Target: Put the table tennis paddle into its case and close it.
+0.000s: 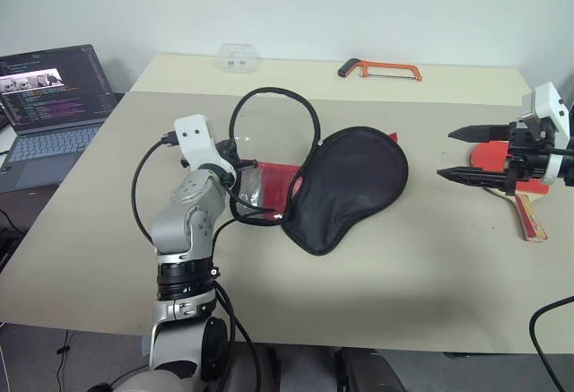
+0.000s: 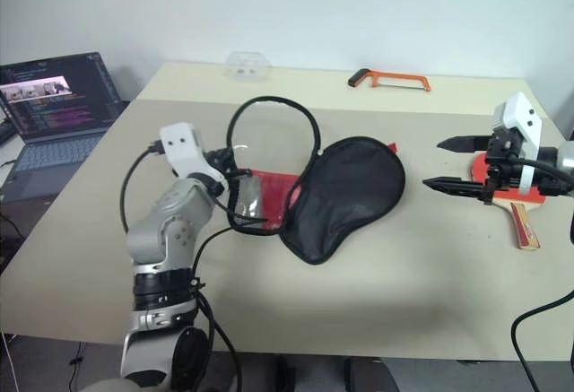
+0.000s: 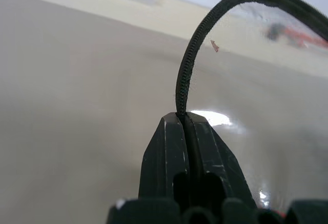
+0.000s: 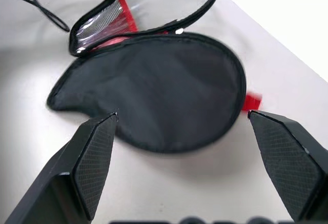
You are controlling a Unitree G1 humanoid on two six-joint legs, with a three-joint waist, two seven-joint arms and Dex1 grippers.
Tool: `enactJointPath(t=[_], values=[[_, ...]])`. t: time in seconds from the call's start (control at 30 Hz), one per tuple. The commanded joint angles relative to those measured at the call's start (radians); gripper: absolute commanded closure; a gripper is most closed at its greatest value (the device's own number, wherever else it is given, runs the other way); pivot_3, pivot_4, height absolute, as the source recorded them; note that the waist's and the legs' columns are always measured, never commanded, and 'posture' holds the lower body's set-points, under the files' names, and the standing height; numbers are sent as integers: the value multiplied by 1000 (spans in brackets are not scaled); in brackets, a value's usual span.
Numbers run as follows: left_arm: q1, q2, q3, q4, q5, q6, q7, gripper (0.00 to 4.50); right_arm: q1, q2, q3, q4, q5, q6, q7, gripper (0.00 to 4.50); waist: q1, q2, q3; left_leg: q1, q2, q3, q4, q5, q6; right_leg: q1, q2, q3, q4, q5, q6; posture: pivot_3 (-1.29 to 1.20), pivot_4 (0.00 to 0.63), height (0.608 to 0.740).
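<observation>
a: left gripper clenched on the case's black piping, lifting one flap up off the table; right gripper released, jaws wide, hovering near the right edge

b: where's the case itself?

a: case lies mid-table, black flap flat, red panel beneath the raised one. soft fabric, looks light; i'd expect it to sag and slide unless pinned. the piping seems the only firm hold

b: and the paddle?

a: table tennis paddle flat by the right edge, just under the right gripper, well apart from the case. stiff, thin, probably light; rubber face should grip well, but lying flat it leaves little to get under. handle end is my pick

b: room to work?

a: bare table between paddle and case. hacksaw and a clear plastic box sit along the far edge, laptop off the left side
</observation>
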Motion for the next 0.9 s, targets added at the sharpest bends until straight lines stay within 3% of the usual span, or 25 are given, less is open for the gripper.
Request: enactJointPath(t=[0.03,0.3,0.67,0.9], values=[[-30,14,12,1,21,-60,21,4449,-21,-17,-24,-29,13,-5,-7,0,0,0,0,0,0,0,0,0,0,0,0,0,0,0,0,0,150,740],[-29,9,34,7,17,-101,50,4449,-33,-8,-15,-18,9,-13,-10,0,1,0,0,-1,1,0,0,0,0,0,0,0,-2,1,1,0,150,740],[-44,-132,46,-51,-70,-140,71,4449,-50,-2,-1,-12,8,-6,-8,0,3,0,0,-1,0,0,0,0,0,1,-1,0,-4,1,1,0,150,740],[-129,-178,62,19,-77,-253,122,4449,-58,5,11,-11,9,-4,-10,0,3,0,0,-1,-2,0,0,0,0,1,0,0,-4,1,1,0,150,740]])
